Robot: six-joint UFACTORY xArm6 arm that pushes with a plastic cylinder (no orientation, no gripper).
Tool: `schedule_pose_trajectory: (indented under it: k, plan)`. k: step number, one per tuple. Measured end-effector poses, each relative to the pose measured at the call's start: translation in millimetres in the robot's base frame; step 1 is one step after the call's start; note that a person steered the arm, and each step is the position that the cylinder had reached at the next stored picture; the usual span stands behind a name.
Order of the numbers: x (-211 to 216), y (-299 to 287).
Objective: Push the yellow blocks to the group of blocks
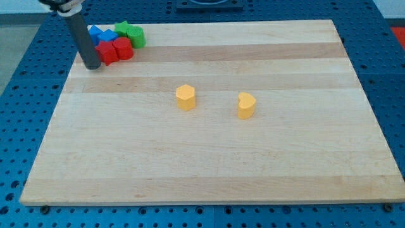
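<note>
Two yellow blocks stand apart near the board's middle: a yellow hexagonal block [185, 97] and, to its right, a yellow heart-shaped block [246, 105]. A tight group of blocks sits at the board's top left corner: two red blocks [107, 52] [123, 48], two blue blocks [95, 32] [109, 36] and two green blocks [123, 28] [137, 37]. My tip [92, 66] rests on the board just left of and below the red blocks, touching or almost touching the group. It is far to the left of both yellow blocks.
The wooden board [209, 164] lies on a blue perforated table [25, 95]. The group sits close to the board's top and left edges.
</note>
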State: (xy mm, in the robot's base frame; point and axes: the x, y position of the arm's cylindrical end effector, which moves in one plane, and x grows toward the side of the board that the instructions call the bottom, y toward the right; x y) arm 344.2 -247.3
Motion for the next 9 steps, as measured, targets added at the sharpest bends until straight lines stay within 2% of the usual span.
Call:
schedule_pose_trajectory:
  k: [2,3,4,5,7,9]
  plan:
    - [131,152]
    - [179,205]
    - [141,226]
    - [107,220]
    - [64,166]
    - [2,95]
